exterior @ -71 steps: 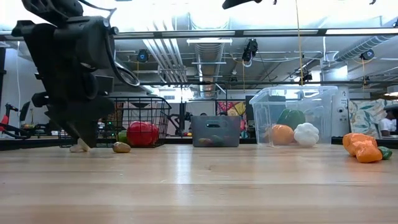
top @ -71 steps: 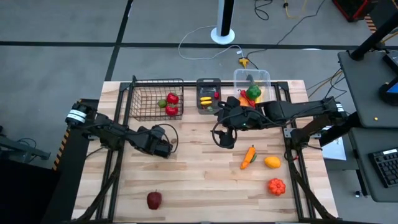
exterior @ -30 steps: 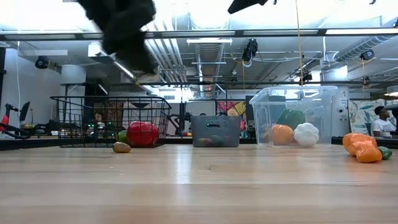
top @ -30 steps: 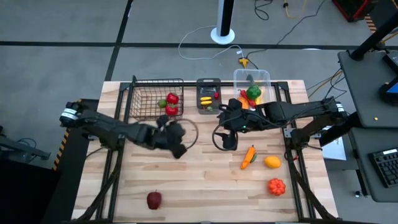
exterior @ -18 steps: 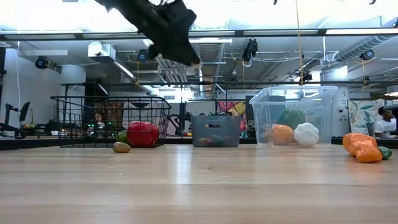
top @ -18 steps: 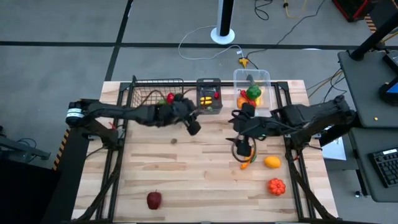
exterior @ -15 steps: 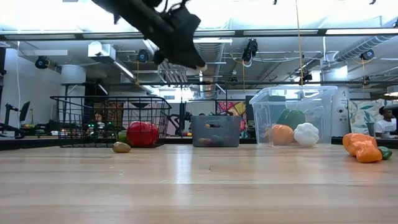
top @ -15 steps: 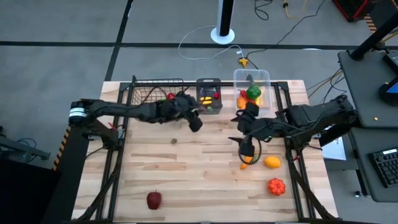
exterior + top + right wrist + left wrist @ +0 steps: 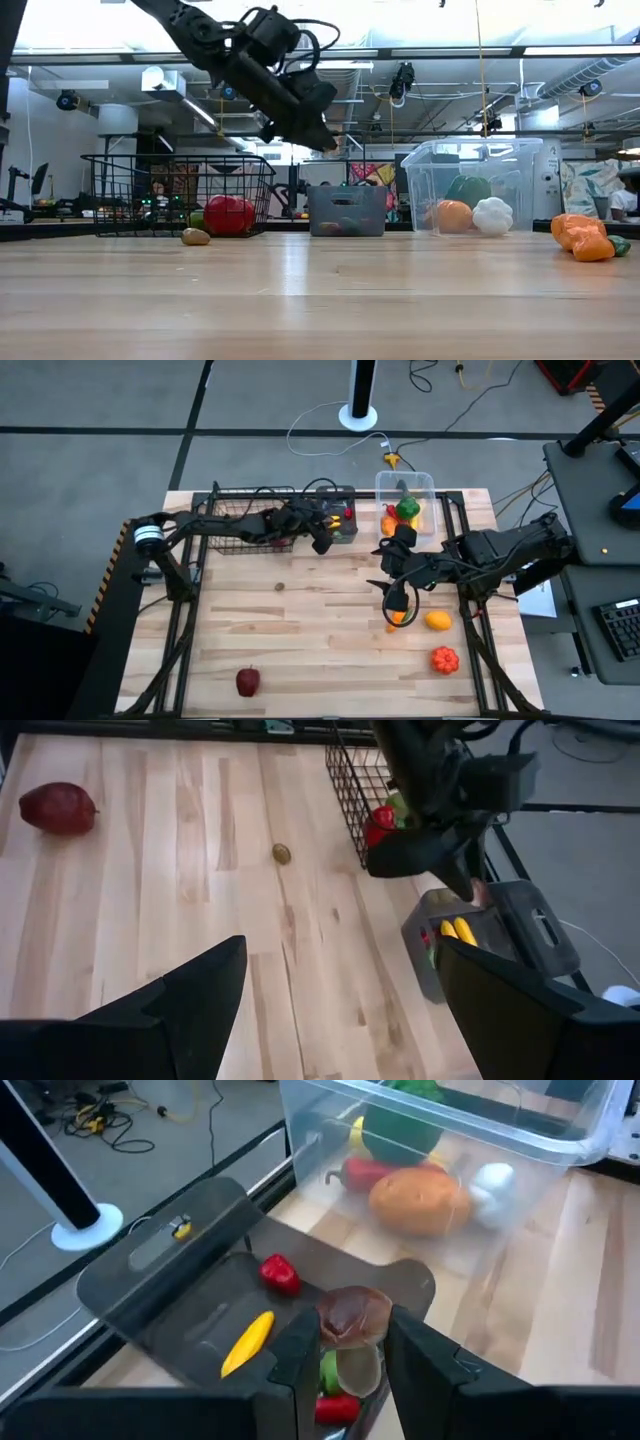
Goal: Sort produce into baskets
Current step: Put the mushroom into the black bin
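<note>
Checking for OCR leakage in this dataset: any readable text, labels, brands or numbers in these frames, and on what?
No readable text in any view.
Dark grey bin: no label shows.
Clear tub: no marking shows.
Black wire basket: none.
Room behind the table in the low view: colourful shapes there, too small and blurred to read as words.

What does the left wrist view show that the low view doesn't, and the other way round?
Only the left wrist view shows the brown piece pinched in the left gripper above the grey bin, with a yellow piece inside. Only the low view shows the wire basket and the small brown item on the table. Both show the clear tub holding the white garlic.
</note>
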`<state>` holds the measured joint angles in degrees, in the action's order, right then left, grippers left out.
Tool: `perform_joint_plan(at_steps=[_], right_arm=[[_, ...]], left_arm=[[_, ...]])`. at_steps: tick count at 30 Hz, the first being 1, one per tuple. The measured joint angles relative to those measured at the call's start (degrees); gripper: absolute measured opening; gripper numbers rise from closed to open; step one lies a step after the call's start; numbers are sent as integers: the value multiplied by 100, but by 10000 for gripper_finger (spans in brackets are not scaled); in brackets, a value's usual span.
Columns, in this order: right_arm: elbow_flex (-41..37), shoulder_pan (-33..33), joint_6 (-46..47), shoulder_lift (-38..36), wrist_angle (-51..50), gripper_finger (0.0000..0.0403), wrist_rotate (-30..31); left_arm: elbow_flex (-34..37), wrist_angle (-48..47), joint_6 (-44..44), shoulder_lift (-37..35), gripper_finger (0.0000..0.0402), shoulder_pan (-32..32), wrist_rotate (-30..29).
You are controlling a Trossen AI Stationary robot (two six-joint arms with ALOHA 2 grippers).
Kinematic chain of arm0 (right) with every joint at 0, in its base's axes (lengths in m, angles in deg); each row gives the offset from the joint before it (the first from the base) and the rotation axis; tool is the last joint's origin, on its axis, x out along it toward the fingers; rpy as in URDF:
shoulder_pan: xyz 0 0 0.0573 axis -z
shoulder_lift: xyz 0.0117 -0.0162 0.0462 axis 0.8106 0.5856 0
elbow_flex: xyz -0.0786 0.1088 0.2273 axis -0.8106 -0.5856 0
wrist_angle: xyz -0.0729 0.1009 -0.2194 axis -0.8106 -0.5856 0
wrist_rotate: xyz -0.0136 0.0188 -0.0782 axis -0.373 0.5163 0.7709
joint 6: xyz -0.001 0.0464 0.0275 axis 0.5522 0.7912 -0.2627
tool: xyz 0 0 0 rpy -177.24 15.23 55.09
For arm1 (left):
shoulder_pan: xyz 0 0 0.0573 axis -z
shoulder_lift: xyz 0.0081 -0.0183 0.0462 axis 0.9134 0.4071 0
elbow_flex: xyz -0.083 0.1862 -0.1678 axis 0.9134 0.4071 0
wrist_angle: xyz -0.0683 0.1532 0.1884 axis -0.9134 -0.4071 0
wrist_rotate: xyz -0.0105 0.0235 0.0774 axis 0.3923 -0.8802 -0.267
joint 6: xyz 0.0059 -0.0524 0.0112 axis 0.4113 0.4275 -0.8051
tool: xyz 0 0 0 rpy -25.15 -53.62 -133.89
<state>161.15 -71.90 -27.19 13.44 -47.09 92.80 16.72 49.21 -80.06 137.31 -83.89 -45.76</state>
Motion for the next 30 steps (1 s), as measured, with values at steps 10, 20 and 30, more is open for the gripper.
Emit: perform_joint_plan(at_steps=[10,20,30], right_arm=[[0,-1,11,-2,-4,313,-2],[-17,-2,50,-2,-52,313,-11],[-82,-2,70,-2,-44,313,-11]], left_arm=[[-977,-692,-485,712,82,-108,12],[-1270,-905,-210,1159,96,-122,-321],[-1274,-861,-322,1141,167,-138,-353]])
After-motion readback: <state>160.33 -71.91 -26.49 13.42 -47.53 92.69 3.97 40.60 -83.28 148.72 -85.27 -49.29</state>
